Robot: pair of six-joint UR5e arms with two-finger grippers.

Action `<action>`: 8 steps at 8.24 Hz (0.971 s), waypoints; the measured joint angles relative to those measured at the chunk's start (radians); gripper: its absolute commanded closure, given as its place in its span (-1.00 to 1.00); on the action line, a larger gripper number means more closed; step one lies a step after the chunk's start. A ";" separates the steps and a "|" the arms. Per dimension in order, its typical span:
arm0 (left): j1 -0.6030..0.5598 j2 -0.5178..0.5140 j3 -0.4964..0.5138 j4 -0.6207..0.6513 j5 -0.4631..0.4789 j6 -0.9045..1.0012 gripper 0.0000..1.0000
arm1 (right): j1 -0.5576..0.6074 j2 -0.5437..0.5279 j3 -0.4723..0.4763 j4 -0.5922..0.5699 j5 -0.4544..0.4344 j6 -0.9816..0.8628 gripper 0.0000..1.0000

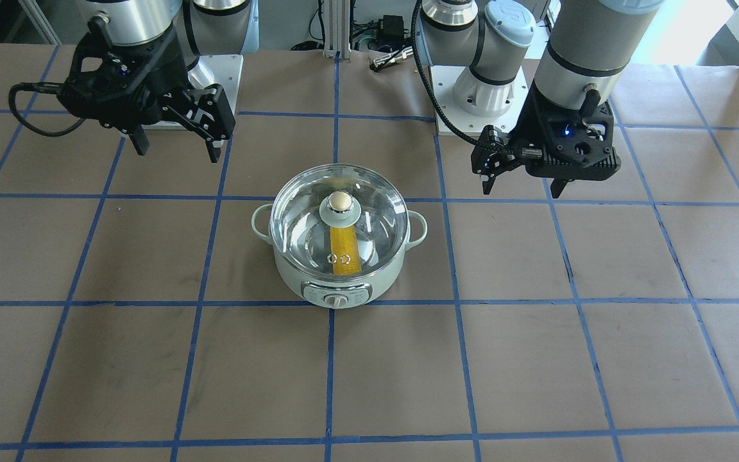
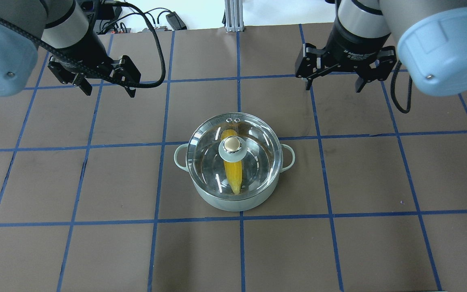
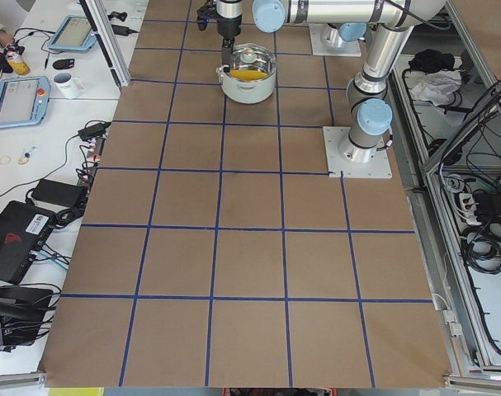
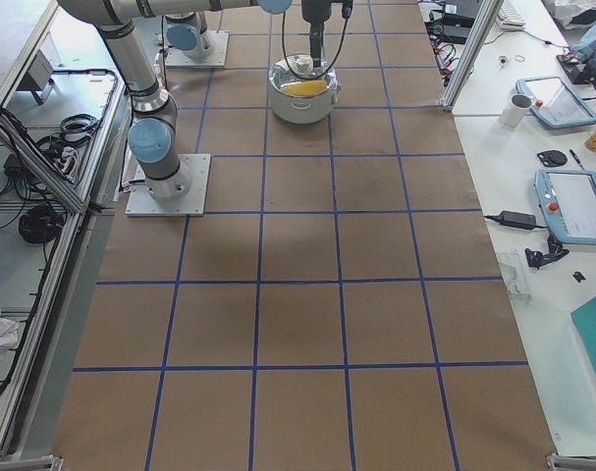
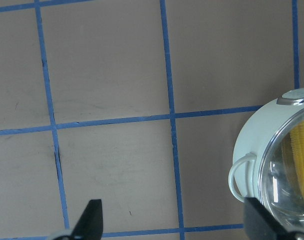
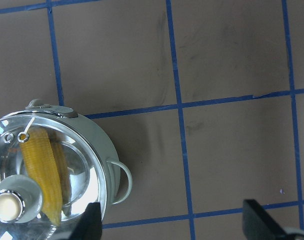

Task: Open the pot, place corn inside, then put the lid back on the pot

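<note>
The pale mint-green pot [image 1: 292, 277] stands at the table's middle, also in the overhead view [image 2: 217, 202]. The clear glass lid [image 1: 376, 212] sits on it, knob up. The yellow corn [image 1: 344, 247] lies inside under the glass, seen from above too [image 2: 233, 172]. My left gripper [image 2: 109, 93] is open and empty, hovering behind and to the left of the pot; its wrist view shows the pot [image 5: 252, 150] at the right edge. My right gripper [image 2: 333, 88] is open and empty, hovering behind and to the right; its wrist view shows the lid [image 6: 81, 165] and corn [image 6: 41, 170] at lower left.
The brown table has a blue tape grid. The arm base plates [image 1: 472, 96] stand at the robot's edge, with cables and a power adapter [image 2: 174, 18] at the opposite far edge. A side bench with a tablet [image 3: 15, 99] and a mug [image 3: 68, 82] lies beyond the table.
</note>
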State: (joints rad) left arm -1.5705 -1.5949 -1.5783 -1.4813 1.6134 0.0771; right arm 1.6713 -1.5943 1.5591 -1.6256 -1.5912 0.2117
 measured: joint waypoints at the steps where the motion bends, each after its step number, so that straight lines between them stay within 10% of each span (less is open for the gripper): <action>1: 0.000 0.003 -0.001 -0.001 0.002 0.000 -1.00 | -0.024 -0.007 0.000 0.014 0.000 -0.040 -1.00; 8: 0.002 0.004 -0.001 -0.001 0.003 0.000 -1.00 | -0.043 -0.015 0.002 0.047 0.010 -0.090 -1.00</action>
State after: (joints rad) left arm -1.5687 -1.5910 -1.5791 -1.4823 1.6165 0.0770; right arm 1.6284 -1.6092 1.5616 -1.5781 -1.5815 0.1214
